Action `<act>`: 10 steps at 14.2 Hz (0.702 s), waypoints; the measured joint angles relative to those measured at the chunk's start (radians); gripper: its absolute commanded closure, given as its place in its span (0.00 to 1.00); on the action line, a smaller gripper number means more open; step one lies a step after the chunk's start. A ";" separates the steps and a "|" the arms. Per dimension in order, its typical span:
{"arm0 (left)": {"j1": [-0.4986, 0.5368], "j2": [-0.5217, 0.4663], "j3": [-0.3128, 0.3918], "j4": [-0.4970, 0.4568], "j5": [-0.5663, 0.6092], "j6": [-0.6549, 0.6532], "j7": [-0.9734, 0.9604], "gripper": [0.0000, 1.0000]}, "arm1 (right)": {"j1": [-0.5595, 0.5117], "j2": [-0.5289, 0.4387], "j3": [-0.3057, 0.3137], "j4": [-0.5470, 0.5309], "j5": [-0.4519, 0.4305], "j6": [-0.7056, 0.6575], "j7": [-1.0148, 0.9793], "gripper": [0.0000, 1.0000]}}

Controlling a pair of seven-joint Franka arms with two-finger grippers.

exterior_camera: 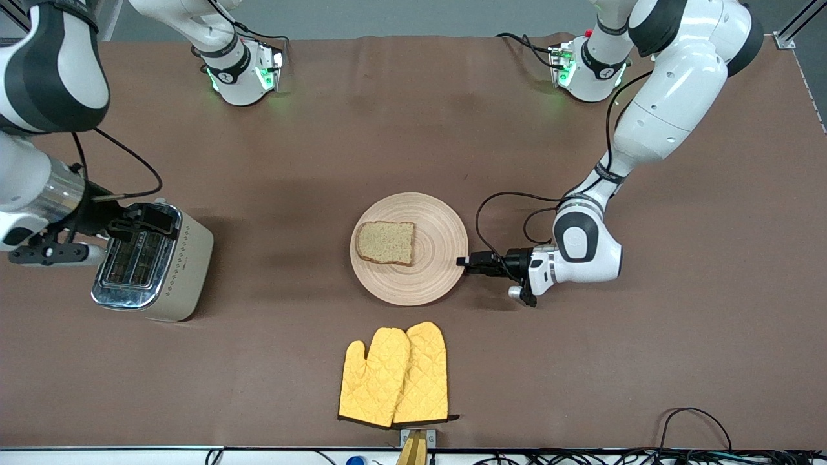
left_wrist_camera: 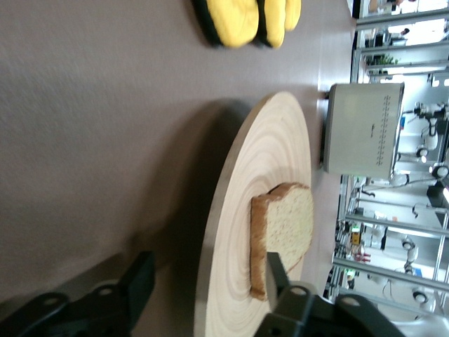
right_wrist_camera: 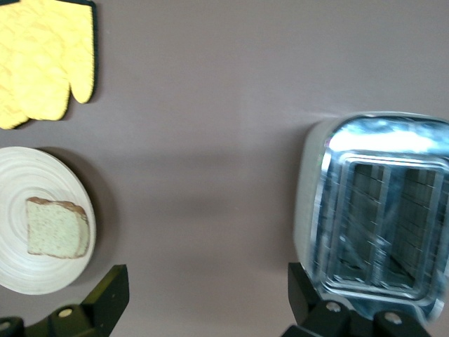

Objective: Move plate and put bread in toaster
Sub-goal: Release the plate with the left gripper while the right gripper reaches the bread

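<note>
Front: plate (exterior_camera: 446, 255) mid-frame, bread (exterior_camera: 386, 243) on it; my left gripper (exterior_camera: 462, 261) at its rim. Toaster (exterior_camera: 155, 261) at left.

Left wrist: jaws parted astride the rim, gripping nothing.

Right wrist: right gripper (right_wrist_camera: 203, 298) spread wide, empty, moving above the toaster.

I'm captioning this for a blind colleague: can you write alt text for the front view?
A slice of bread lies on a round wooden plate mid-table, the left end effector open at the plate's rim. The right end effector moves open over the toaster; yellow oven mitts lie nearer the camera.
</note>
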 measured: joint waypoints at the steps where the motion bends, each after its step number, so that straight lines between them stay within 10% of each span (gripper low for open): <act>1: 0.005 -0.018 0.003 0.004 0.001 0.001 -0.036 0.00 | 0.026 0.013 0.001 -0.003 0.003 0.025 0.034 0.00; 4: 0.022 -0.104 0.041 0.014 0.089 0.003 -0.181 0.00 | 0.140 0.067 0.004 -0.014 0.003 0.100 0.189 0.00; 10: 0.153 -0.296 0.079 0.066 0.628 -0.068 -0.618 0.00 | 0.389 0.151 0.004 -0.030 0.002 0.149 0.463 0.00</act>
